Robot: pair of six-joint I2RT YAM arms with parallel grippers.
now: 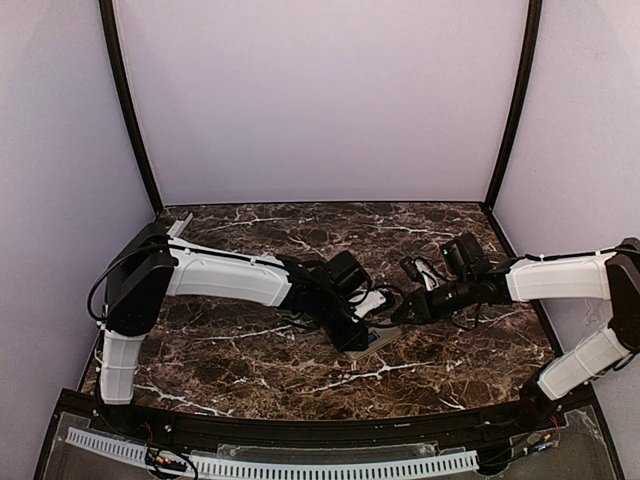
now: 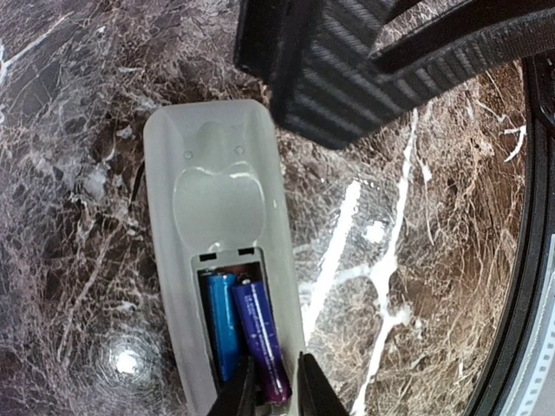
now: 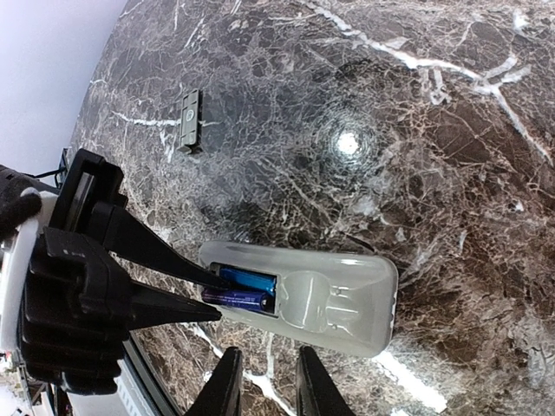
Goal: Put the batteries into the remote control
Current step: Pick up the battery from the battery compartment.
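The remote control (image 2: 217, 173) lies face down on the marble table, its battery bay open; it also shows in the top view (image 1: 375, 341) and the right wrist view (image 3: 347, 299). A light blue battery (image 2: 224, 325) lies flat in the bay. A darker purple-blue battery (image 2: 258, 334) sits tilted beside it. My left gripper (image 2: 276, 390) is shut on the near end of this darker battery, one fingertip (image 3: 212, 279) inside the bay. My right gripper (image 3: 264, 381) is open and empty, just beside the remote's long edge.
A narrow pale grey bar (image 1: 180, 224) lies at the table's far left back corner; a small oblong piece (image 3: 189, 121) shows far off in the right wrist view. Black frame posts and pale walls enclose the table. A slotted cable duct (image 1: 300, 465) runs along the near edge.
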